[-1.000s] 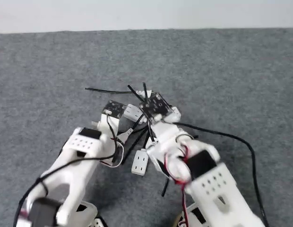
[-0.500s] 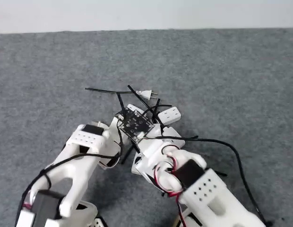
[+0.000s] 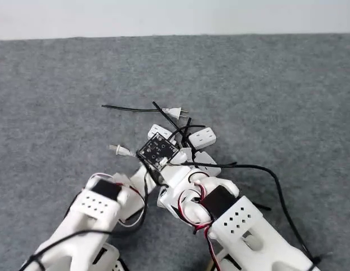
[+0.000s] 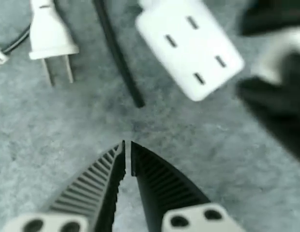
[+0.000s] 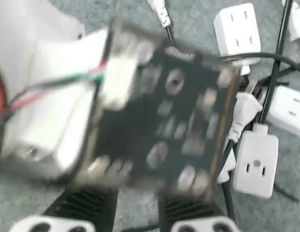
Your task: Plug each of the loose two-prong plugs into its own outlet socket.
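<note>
Two loose white two-prong plugs lie on the grey carpet, one point(image 3: 119, 150) left of the cord tangle and one point(image 3: 174, 112) at its far side. White outlet blocks point(image 3: 202, 137) sit among black cords. My left gripper point(image 4: 127, 145) is shut on nothing, low over bare carpet, short of a plug point(image 4: 49, 36) and a four-slot outlet point(image 4: 188, 46). My right gripper point(image 5: 138, 207) has its fingers point(image 5: 87, 208) spread at the roots. A black circuit board point(image 5: 159, 125) close in front hides their tips. Behind it lie outlets point(image 5: 237, 31) point(image 5: 255, 164) and a plug point(image 5: 243, 111).
Both white arms, left point(image 3: 101, 203) and right point(image 3: 231, 220), crowd the near middle, with a black board point(image 3: 158, 149) between them and the tangle. A long black cable point(image 3: 276, 186) loops to the right. A loose cord end point(image 4: 118, 58) lies between the plug and the outlet.
The left arm has drawn back toward the near edge, uncovering the left plug. The right arm's wrist has swung from the far outlets toward the left and nearer.
</note>
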